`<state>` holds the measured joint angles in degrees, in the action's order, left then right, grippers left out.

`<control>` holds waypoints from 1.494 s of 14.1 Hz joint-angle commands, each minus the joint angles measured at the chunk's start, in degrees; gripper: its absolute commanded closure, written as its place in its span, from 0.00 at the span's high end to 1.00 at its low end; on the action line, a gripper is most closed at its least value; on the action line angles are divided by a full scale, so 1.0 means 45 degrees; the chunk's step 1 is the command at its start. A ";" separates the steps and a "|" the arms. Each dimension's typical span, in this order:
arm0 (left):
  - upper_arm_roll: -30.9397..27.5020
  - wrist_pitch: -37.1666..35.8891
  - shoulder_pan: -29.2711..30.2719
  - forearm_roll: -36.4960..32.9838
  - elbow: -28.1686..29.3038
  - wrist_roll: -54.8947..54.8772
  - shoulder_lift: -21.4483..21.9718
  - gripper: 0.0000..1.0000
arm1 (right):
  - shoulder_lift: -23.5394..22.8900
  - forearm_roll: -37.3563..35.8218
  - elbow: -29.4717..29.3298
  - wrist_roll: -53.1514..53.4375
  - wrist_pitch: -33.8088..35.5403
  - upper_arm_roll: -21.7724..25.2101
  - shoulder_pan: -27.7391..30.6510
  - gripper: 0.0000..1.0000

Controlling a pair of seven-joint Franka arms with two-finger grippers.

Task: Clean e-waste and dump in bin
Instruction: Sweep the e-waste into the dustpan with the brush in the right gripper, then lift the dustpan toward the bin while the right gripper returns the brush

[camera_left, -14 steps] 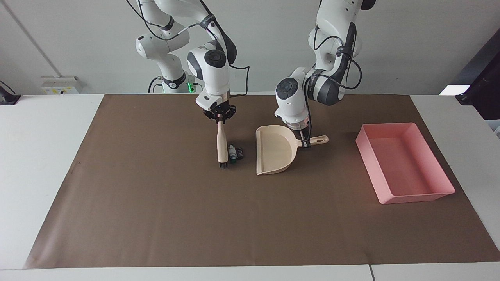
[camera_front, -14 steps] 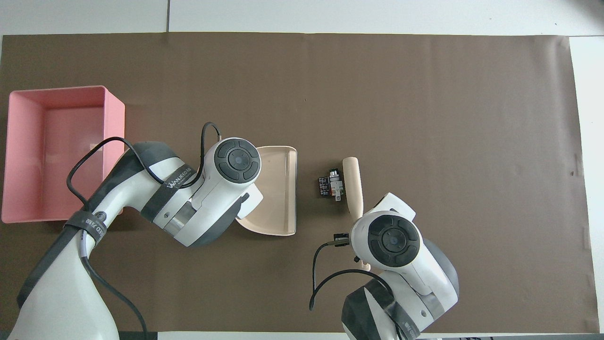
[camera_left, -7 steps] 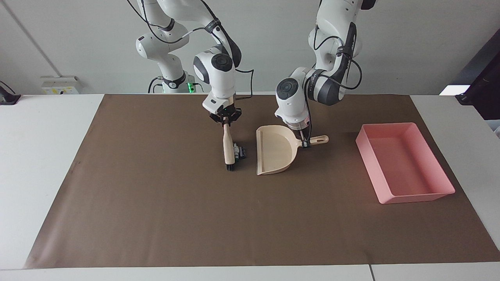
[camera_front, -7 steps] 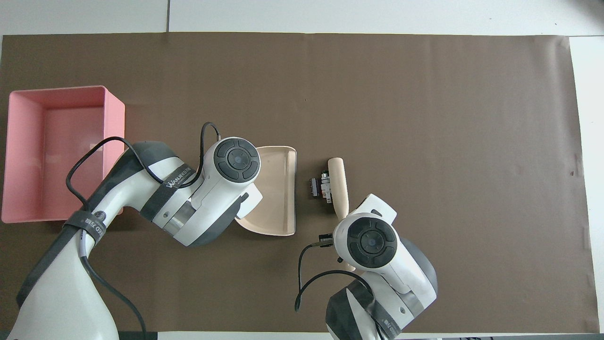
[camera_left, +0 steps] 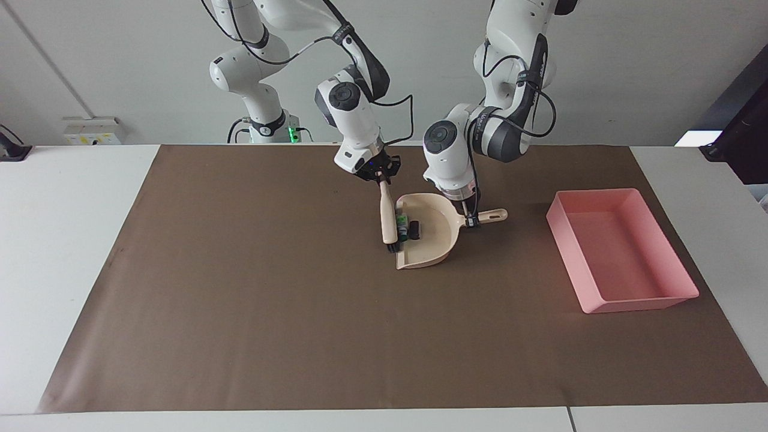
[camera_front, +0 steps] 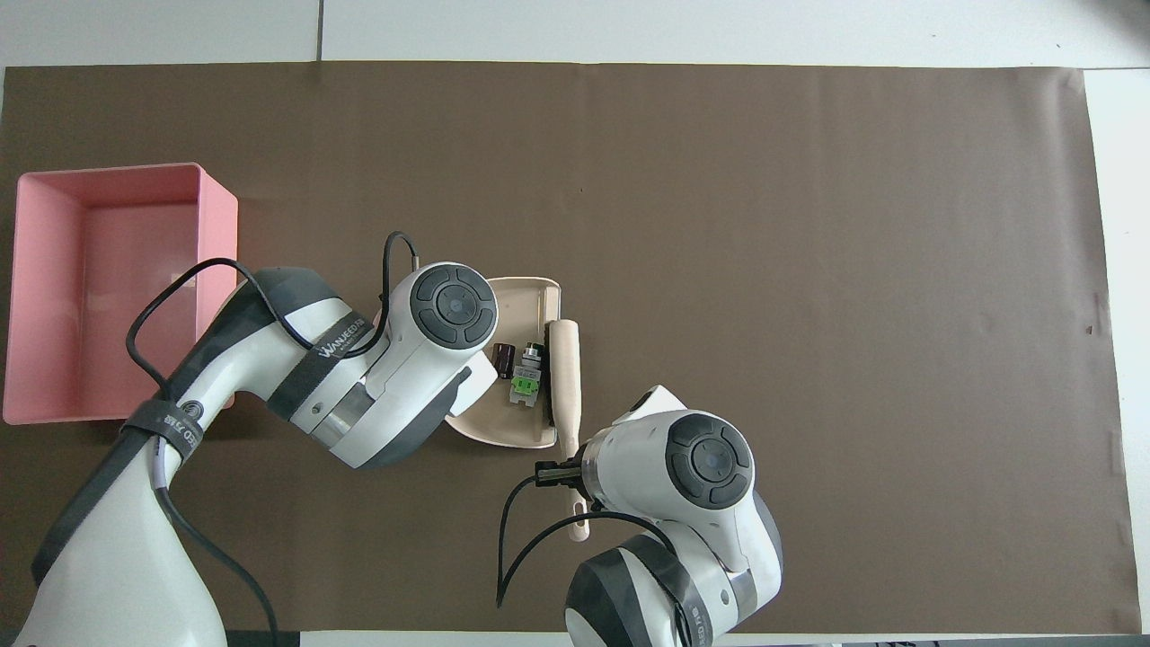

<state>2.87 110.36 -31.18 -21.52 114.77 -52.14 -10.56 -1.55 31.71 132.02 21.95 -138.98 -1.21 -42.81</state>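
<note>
The e-waste (camera_left: 407,228), a few tiny green, white and black bits, lies inside the beige dustpan (camera_left: 431,243) just past its open lip; it also shows in the overhead view (camera_front: 521,375). My right gripper (camera_left: 380,177) is shut on the handle of a beige brush (camera_left: 388,217), whose bristles rest at the pan's lip against the bits. My left gripper (camera_left: 470,217) is shut on the dustpan's handle and keeps the pan on the mat. The pink bin (camera_left: 618,258) stands toward the left arm's end of the table and holds nothing.
A brown mat (camera_left: 300,312) covers the table's middle, with white table (camera_left: 60,240) at both ends. In the overhead view the brush (camera_front: 564,377) lies along the dustpan's (camera_front: 517,301) open edge, and the bin (camera_front: 108,288) is beside the left arm.
My right gripper swept the brush toward the left arm's end of the table and pushed the e-waste off the mat into the dustpan. The left gripper and pan barely moved.
</note>
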 commanded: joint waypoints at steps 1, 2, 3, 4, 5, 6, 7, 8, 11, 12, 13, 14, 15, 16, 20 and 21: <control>-0.0071 -0.0073 -0.0064 -0.0315 0.0099 0.0123 0.0042 0.00 | -0.0436 0.1563 -0.0936 -0.0328 -0.0250 0.0014 -0.0330 0.00; -0.0071 0.0083 -0.0083 -0.0295 0.0255 0.0123 0.0081 0.00 | -0.0495 0.1585 -0.1172 -0.0308 -0.0094 0.0014 -0.0273 0.00; -0.0052 0.0259 -0.0064 -0.0315 0.0353 0.0103 0.0140 0.00 | -0.0515 0.1585 -0.1251 -0.0289 0.0158 0.0034 -0.0214 0.00; -0.0052 0.0570 -0.0025 -0.0295 0.0431 0.0084 0.0160 0.00 | -0.0496 0.1546 -0.1368 -0.0192 0.0316 0.0053 -0.0213 0.00; -0.0032 0.0882 0.0111 -0.0276 0.0509 0.0084 0.0179 0.00 | -0.0438 0.1391 -0.1408 -0.0036 0.0491 0.0112 -0.0233 0.00; -0.0013 0.1195 0.0228 -0.0198 0.0646 0.0064 0.0237 0.00 | -0.0340 0.1216 -0.1389 0.0197 0.0744 0.0170 -0.0233 0.00; 0.0007 0.1391 0.0365 -0.0140 0.0666 0.0025 0.0277 0.00 | -0.0224 0.0750 -0.1408 0.0451 0.1056 0.0209 -0.0194 0.00; 0.0007 0.1490 0.0618 0.0074 0.0666 -0.0168 0.0277 0.00 | -0.0126 0.0146 -0.1428 0.0763 0.1253 0.0190 -0.0039 0.00; 0.0006 0.1920 0.1144 0.1382 0.0647 -0.1418 0.0277 0.00 | 0.0245 -0.1302 -0.1487 0.1488 0.2150 0.0210 0.0079 0.00; 0.0007 0.1940 0.1263 0.1558 0.0647 -0.1478 0.0296 0.00 | 0.0420 -0.1692 -0.1487 0.1508 0.2521 0.0210 0.0273 0.00; 0.0007 0.1959 0.1323 0.1792 0.0647 -0.1595 0.0316 0.00 | 0.0519 -0.2063 -0.1487 0.1566 0.2853 0.0190 0.0410 0.00; 0.0007 0.1998 0.1343 0.2027 0.0647 -0.1751 0.0413 0.00 | 0.0617 -0.2396 -0.1487 0.1644 0.3185 0.0210 0.0431 0.00; 0.0007 0.2057 0.1439 0.2126 0.0647 -0.1907 0.0453 0.00 | 0.0714 -0.2670 -0.1525 0.1742 0.3478 0.0210 0.0489 0.00; 0.0007 0.2077 0.1595 0.2339 0.0647 -0.1986 0.0569 0.00 | 0.0851 -0.3001 -0.1545 0.1781 0.3810 0.0210 0.0644 0.00; 0.0007 0.1960 0.2180 0.3140 0.0550 -0.2881 0.1154 0.00 | 0.2157 -0.4057 -0.1565 0.1666 0.5917 0.0190 0.2339 0.00; 0.0007 0.1863 0.2434 0.3355 0.0491 -0.3330 0.1291 0.00 | 0.2470 -0.4272 -0.1565 0.1549 0.6387 0.0190 0.2945 0.00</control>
<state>2.74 118.69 -22.87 -9.00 116.25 -62.72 -7.98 5.15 14.84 124.47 28.85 -114.42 0.03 -34.82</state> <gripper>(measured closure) 0.665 0.744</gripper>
